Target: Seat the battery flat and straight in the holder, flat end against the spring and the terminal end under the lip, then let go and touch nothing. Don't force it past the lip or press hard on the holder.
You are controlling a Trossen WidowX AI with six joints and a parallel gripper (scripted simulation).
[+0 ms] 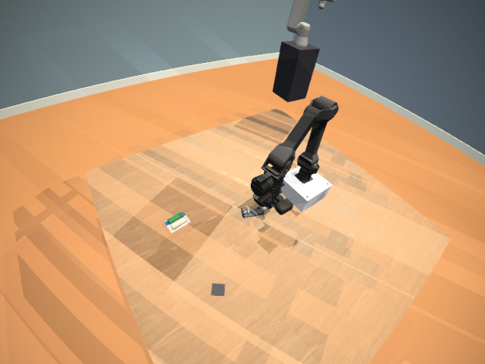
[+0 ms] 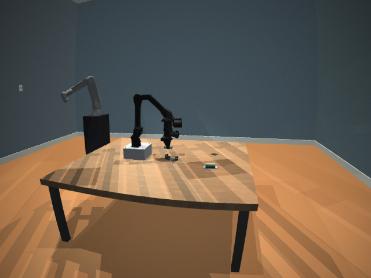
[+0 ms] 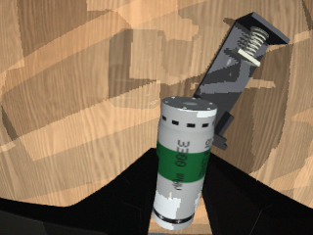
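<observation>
Wrist view: the gripper (image 3: pixel 179 186) is clamped on the battery (image 3: pixel 183 160), its 2 black fingers pressing the white cylinder from either side at its green band. The battery points away from the camera, slightly tilted, with 1 round end showing at the top. Beyond that end and up to the right lies the holder (image 3: pixel 238 72), a dark open tray set at a slant on the wooden table (image 3: pixel 66 92). A coil spring (image 3: pixel 253 41) sits at the holder's far end. The battery is off the holder, held above the table with its tip near the holder's near end; whether the two touch cannot be told.

In the top view the gripper (image 1: pixel 263 208) hangs just right of the holder (image 1: pixel 250 212), and the arm's white base (image 1: pixel 307 192) stands just right of that. Well left of the holder lies a small green-and-white pack (image 1: pixel 176 221). A dark square pad (image 1: pixel 217 289) lies well apart from the holder, nearer the camera.

In the exterior view the gripper (image 2: pixel 167 146) points down at the table (image 2: pixel 149 191), just behind the holder (image 2: pixel 171 157).
</observation>
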